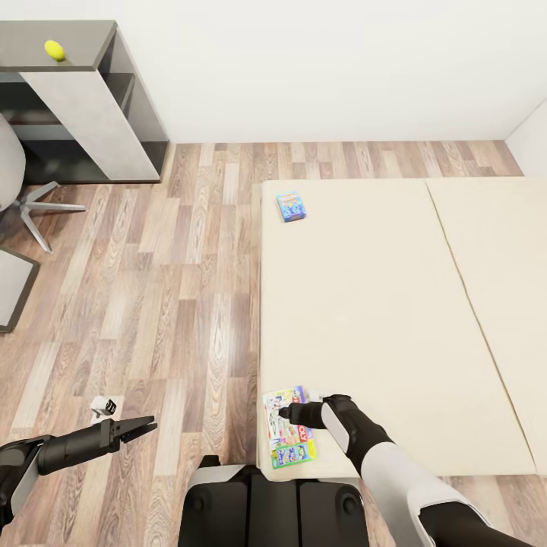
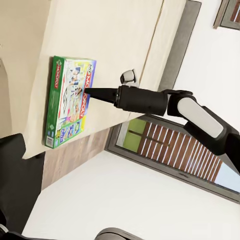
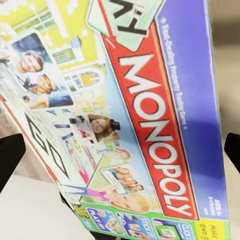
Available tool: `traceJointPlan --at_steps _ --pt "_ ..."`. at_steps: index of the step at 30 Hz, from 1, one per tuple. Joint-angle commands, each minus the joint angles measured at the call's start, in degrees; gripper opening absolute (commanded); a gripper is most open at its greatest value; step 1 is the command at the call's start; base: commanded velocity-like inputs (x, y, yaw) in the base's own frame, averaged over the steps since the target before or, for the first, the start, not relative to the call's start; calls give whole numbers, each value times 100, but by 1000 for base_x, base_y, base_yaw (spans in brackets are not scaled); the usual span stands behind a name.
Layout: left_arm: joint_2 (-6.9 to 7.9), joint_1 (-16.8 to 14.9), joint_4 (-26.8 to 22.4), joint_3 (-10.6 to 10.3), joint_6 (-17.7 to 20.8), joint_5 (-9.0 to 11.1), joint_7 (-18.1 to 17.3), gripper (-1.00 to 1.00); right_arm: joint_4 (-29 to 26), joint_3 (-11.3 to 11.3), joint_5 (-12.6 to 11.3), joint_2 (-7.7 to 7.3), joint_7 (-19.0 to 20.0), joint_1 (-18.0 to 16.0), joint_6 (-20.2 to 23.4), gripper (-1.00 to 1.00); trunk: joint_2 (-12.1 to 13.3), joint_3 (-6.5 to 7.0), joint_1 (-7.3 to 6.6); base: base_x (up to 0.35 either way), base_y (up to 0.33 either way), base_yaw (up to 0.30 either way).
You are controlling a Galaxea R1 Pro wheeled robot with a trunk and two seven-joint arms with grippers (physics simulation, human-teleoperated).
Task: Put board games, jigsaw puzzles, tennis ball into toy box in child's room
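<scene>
While I look down, the green-edged Monopoly box (image 1: 289, 428) lies flat on the bed (image 1: 380, 319) corner | my right gripper (image 1: 284, 414) is over it, fingers hard to tell | left gripper (image 1: 149, 425) fingers spread open over floor | small blue game (image 1: 291, 206) farther up bed | tennis ball (image 1: 54, 50) on dark cabinet (image 1: 83, 45).

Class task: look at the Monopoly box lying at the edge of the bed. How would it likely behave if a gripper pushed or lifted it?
The Monopoly box looks flat and stiff, so it probably slides, not rolls. Lying at the bed edge, a push could tip it off. Its glossy-looking lid may be slippery for the right gripper.
</scene>
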Motion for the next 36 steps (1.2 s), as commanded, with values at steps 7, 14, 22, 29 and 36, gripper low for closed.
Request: traceJointPlan --at_steps 7,14,22,29,36 --pt "1 1 -1 4 54 -2 -22 100 -8 38 -49 36 -15 -1 14 100 -8 -6 3 0 30 0" --pt "1 -2 -1 3 59 -2 -22 100 -8 37 -48 37 -15 -1 12 100 -8 -6 3 0 43 0" --pt "1 -3 -1 5 52 -2 -22 100 -8 38 -48 37 -15 -1 12 100 -8 -6 3 0 22 0" --pt "1 -2 -1 4 52 1 -22 100 -8 38 -47 37 -15 -1 12 100 -8 -6 3 0 1 0" --pt "1 0 -1 -1 52 4 -22 100 -8 38 -40 37 -10 -1 8 100 -8 -6 3 0 0 0"
